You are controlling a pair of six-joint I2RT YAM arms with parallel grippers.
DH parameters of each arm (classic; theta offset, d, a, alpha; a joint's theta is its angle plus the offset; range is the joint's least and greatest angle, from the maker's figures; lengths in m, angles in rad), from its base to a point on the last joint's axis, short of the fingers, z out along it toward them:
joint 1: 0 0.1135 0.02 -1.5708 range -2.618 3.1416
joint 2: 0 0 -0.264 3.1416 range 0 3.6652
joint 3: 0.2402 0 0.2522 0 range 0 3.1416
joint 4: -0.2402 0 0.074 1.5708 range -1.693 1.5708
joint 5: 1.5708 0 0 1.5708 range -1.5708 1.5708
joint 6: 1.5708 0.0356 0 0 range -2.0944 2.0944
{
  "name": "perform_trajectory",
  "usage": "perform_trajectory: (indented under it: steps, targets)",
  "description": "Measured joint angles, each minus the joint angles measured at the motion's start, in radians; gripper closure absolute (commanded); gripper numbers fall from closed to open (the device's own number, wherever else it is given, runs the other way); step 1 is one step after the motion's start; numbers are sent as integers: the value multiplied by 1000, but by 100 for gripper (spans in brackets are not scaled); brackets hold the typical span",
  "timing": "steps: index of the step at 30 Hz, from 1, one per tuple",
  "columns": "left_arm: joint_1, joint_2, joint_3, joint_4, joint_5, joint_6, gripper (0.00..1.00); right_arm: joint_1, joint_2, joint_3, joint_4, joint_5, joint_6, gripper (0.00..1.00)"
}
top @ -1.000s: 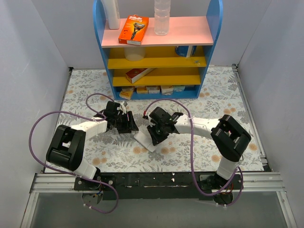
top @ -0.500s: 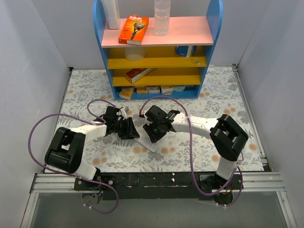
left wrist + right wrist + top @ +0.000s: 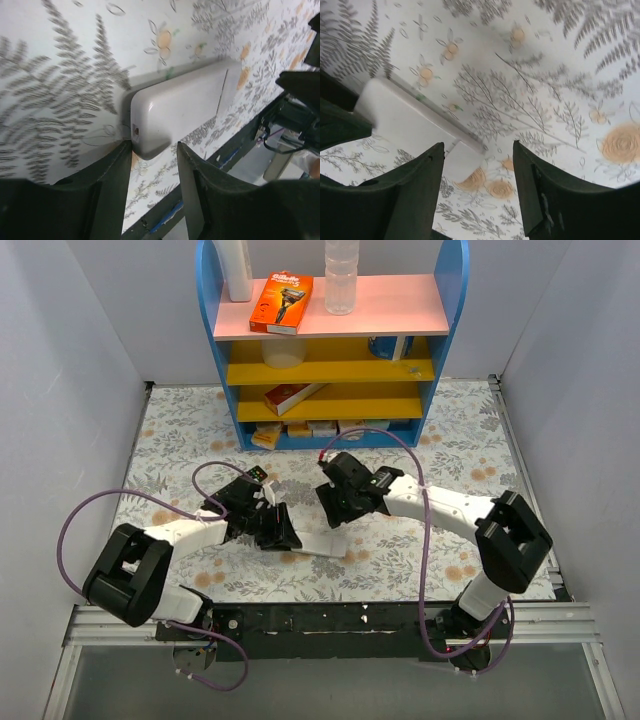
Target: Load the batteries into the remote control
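At the near end of the remote control (image 3: 322,543) the left gripper (image 3: 288,539) has its fingers parted around the white casing, while just above its far end the right gripper (image 3: 331,519) hangs spread.

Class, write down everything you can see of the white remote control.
The remote control is a white-grey, plastic-looking slab with rounded corners, lying flat, blank back up, on the floral table cover. A seam crosses it near one end, likely a closed battery cover. The other end sits between the left gripper's fingers; whether they pinch it is unclear. The right gripper hovers open over the seam end.
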Motion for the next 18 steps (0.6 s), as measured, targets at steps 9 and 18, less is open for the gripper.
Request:
perform_trajectory:
  steps: [9,18]
  targets:
    - [-85,-55,-14,-24,-11,-53,44,-31,-90,-176,3,-29,138,44]
    - [-85,-63,16,-101,-78,-48,51,-51,-90,-234,53,-76,192,49]
